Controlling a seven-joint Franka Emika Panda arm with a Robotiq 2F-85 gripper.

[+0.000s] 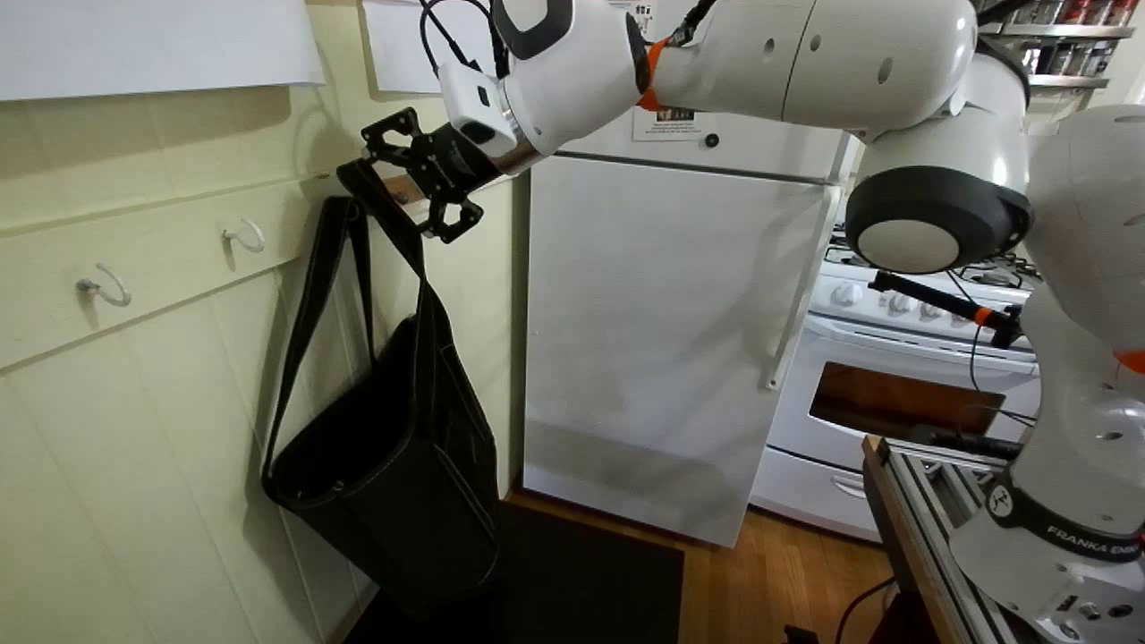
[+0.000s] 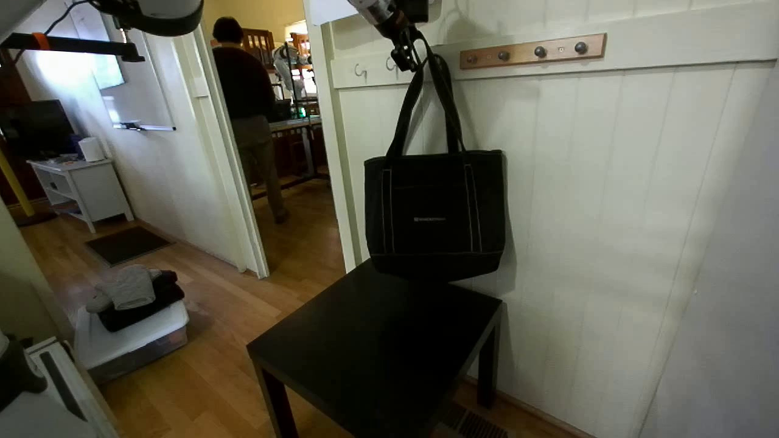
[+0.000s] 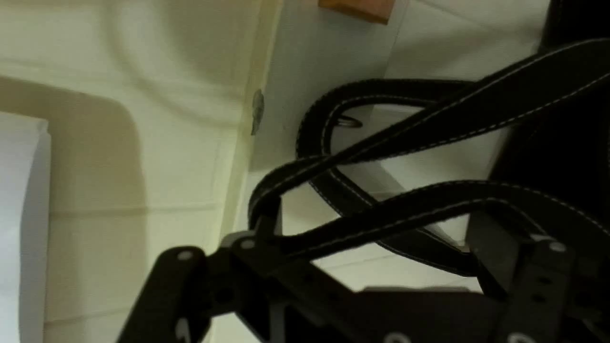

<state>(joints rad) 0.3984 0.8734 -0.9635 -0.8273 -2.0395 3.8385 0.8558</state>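
Pale panelling backs the bag and black table.

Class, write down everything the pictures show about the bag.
The bag is a black, fabric-looking tote with pale stitching, a small pale logo too tiny to read, and two long straps. It appears to hang roughly upright beside the wall, top open. One strap appears looped against the open end effector; what the other rests on is unclear, as is whether the base touches the table.

the white arm has orange bands, its black fingers what look like pale screws.
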